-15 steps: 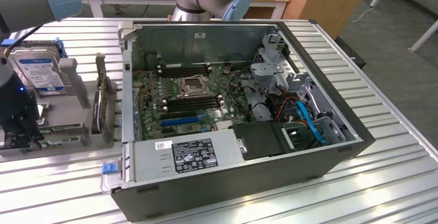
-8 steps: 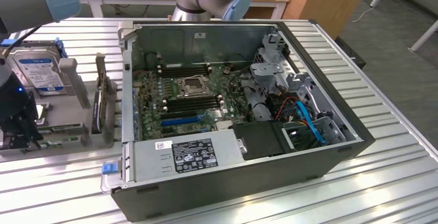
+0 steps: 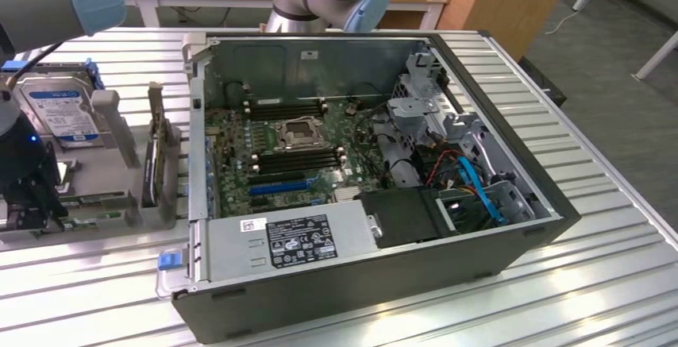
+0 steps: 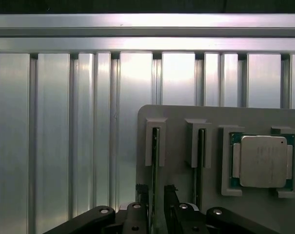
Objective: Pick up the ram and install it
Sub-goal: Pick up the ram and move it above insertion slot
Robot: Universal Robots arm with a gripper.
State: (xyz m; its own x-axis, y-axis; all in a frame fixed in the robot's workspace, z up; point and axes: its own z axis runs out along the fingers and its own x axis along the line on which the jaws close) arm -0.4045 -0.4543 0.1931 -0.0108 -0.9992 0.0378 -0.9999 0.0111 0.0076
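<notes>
A ram [image 4: 155,151] stands on edge in a slot of the grey holder [image 4: 179,114], seen as a thin dark-green strip. A second stick just like it [image 4: 201,156] stands in the neighbouring slot. My gripper [image 4: 156,190] is open, one black fingertip [image 4: 143,189] on each side of the first stick, with small gaps to it. In the exterior view the gripper [image 3: 27,200] hangs low over the holder [image 3: 117,125] at the far left. The open computer case [image 3: 371,283] lies beside it, with black memory slots [image 3: 297,161] on the motherboard.
A square silver CPU [image 4: 263,161] sits in a pocket of the holder beside the sticks. A blue-labelled hard drive [image 3: 59,109] stands at the holder's back. Ribbed aluminium table [image 4: 64,136] surrounds the holder. Cables and drive cages [image 3: 466,180] fill the case's right side.
</notes>
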